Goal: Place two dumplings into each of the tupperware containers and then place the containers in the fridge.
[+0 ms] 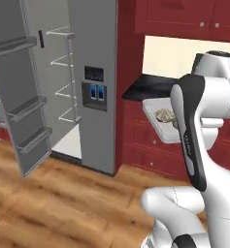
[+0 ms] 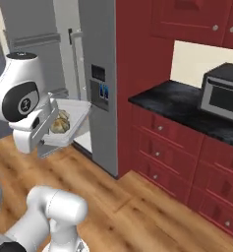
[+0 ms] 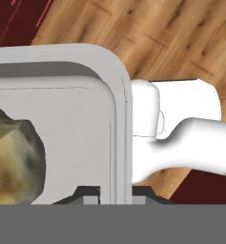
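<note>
A white tupperware container [image 1: 155, 127] hangs in the air over the floor, to the right of the fridge [image 1: 94, 58]. My gripper [image 3: 115, 194] is shut on the container's rim [image 3: 120, 119], one fingertip on each side of the wall. Mottled beige-grey dumplings [image 1: 165, 116] lie inside it; one dumpling [image 3: 14, 152] sits close to the gripped edge. In the right base view the container [image 2: 77, 112] with its dumplings [image 2: 60, 123] is held just in front of the fridge [image 2: 101, 54]. The fridge door [image 1: 24, 106] stands open, showing inner shelves [image 1: 63, 89].
A black counter [image 2: 182, 103] on red drawers [image 2: 162, 147] runs to the right of the fridge, with a microwave [image 2: 221, 93] on it. Red upper cabinets [image 1: 184, 17] hang above. Wooden floor [image 1: 63, 203] lies open before the fridge.
</note>
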You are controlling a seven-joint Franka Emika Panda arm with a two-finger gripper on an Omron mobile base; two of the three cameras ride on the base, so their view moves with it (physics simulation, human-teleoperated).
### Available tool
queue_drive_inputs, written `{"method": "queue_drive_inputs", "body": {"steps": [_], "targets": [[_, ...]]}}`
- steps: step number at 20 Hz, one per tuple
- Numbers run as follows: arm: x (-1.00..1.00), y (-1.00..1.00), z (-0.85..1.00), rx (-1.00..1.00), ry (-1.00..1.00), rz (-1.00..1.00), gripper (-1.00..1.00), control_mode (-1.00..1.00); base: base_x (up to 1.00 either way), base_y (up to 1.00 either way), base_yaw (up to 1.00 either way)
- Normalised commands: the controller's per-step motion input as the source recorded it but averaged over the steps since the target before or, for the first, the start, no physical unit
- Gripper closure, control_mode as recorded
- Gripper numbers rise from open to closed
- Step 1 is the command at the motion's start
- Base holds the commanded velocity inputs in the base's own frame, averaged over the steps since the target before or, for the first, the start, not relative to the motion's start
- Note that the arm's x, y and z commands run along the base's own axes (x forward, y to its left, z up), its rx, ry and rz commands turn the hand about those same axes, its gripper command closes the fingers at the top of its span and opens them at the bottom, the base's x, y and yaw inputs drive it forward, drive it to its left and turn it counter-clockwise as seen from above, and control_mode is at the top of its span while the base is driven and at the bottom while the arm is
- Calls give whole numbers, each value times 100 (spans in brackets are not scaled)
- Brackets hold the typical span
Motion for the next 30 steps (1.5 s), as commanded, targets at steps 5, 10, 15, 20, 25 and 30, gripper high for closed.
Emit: {"method": "queue_drive_inputs", "body": {"steps": [5, 10, 15, 20, 25, 30], "targets": [[0, 0, 0, 0, 0, 0, 100, 100, 81, 78, -64], [0, 0, 0, 0, 0, 0, 100, 100, 91, 100, -42], [0, 0, 0, 0, 0, 0, 100, 100, 99, 99, -27], [0, 0, 0, 0, 0, 0, 100, 100, 55, 99, -27], [0, 0, 0, 0, 0, 0, 100, 100, 25, 83, -27], [0, 0, 0, 0, 0, 0, 100, 100, 56, 57, -11]]}}
